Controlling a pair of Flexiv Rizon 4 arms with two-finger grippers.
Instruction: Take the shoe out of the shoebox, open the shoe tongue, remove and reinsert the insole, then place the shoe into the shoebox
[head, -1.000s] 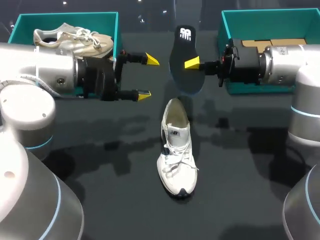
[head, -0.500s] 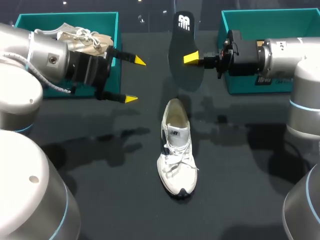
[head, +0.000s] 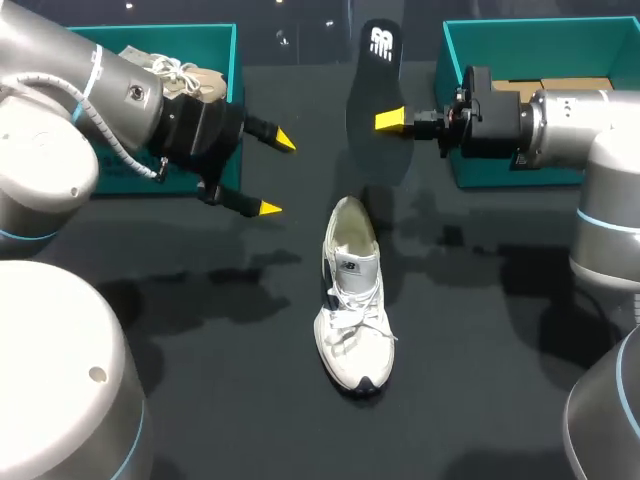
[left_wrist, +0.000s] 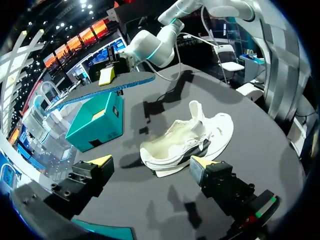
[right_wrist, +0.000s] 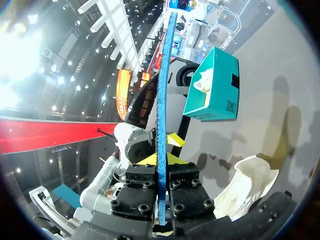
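Right gripper (head: 392, 120) is clamped on the insole (head: 372, 70), with the white shoe (head: 352, 300) on the table below it, heel nearest. Left gripper (head: 275, 175) hangs spread and empty alongside. On so narrow a pinch, I'd worry the insole twists or snags on the collar going in.
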